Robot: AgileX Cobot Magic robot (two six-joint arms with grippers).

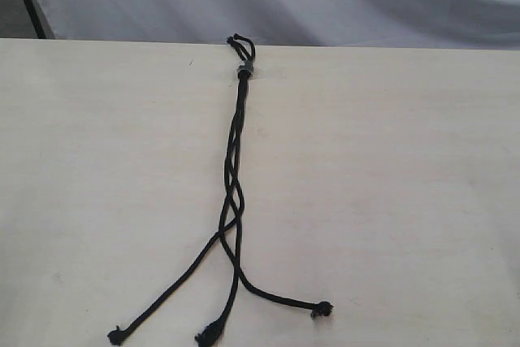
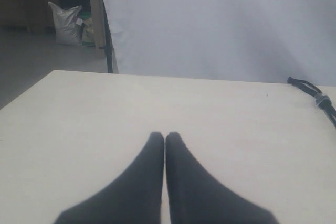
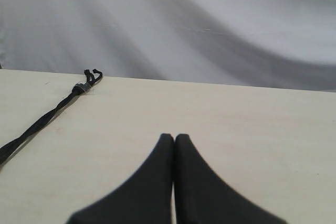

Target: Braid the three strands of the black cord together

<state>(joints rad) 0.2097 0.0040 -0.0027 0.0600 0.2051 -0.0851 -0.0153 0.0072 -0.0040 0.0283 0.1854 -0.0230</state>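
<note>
**Braiding Half Done, Both Grippers Empty**

Hovering nearest the cameras, the left gripper (image 2: 165,136) and the right gripper (image 3: 174,137) each show their fingers pressed together with nothing between them. Both hang well above the pale table (image 1: 390,201), off to either side of the cord.

Next out lie the free ends of the three strands (image 1: 206,334) — knotted tips fanned apart near the table's front edge, one to the left, one in the middle, one swung off to the right. Beyond them the black cord (image 1: 233,160) runs away across the table's middle in a few slack crossings. It then draws close toward the grey band (image 1: 244,66) and the short loops (image 1: 240,41) at the far edge.

The plait looks only partly made, and those slack crossings are the weak spot. A tug on one tail could drag the whole cord along rather than tighten it — whether the band is fastened down I cannot tell. Closing on two strands at once, where they lie touching just past the last crossing, would muddle the order. A shallow pinch could also let the thin cord slip free.
</note>
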